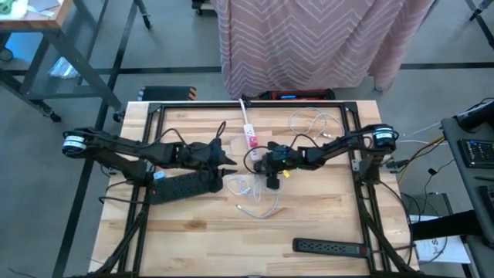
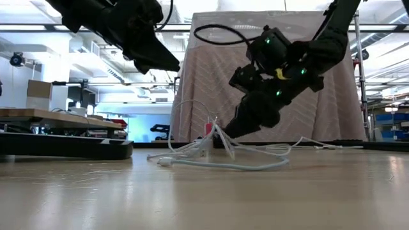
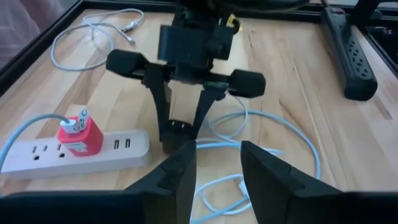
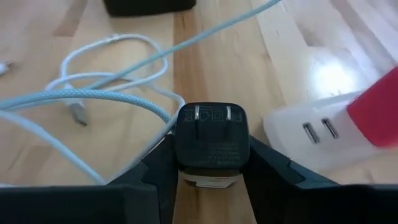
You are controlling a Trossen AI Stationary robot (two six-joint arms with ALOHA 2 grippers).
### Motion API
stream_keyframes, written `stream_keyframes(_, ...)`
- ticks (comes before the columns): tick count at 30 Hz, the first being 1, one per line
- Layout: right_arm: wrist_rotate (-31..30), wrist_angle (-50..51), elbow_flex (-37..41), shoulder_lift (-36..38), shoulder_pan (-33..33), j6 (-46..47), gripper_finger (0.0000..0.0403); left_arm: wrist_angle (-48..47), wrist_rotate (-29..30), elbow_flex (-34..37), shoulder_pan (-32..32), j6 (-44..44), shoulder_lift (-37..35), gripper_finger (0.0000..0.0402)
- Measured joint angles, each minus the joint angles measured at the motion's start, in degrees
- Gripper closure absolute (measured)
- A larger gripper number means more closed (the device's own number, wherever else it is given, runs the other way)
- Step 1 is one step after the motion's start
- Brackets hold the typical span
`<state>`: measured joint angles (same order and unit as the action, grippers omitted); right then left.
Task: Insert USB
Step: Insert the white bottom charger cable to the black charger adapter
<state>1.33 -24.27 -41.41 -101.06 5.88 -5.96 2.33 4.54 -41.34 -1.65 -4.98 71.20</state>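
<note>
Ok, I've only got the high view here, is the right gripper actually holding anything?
Observer: Yes. The right wrist view shows the right gripper closed on a black plug adapter, with the prongs on the face toward the wrist.
Operator: And the left one?
Observer: In the left wrist view, the left gripper has its fingers apart with nothing between them.
Operator: Is it down on the table?
Observer: No. The low view shows it hanging well above the table.
</note>
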Motion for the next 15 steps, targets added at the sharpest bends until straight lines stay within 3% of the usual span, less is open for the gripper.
stream_keyframes(9,0.6,16.0,-0.2,15.6,-2.2,-1.1,0.0272,3.2,0.0,1.8,0.0,-0.6,0.0,0.0297)
stream_keyframes(15,8.5,21.4,-0.2,30.2,-4.7,1.1,0.0272,3.8,0.0,2.0,0.0,-1.5,0.0,0.0285)
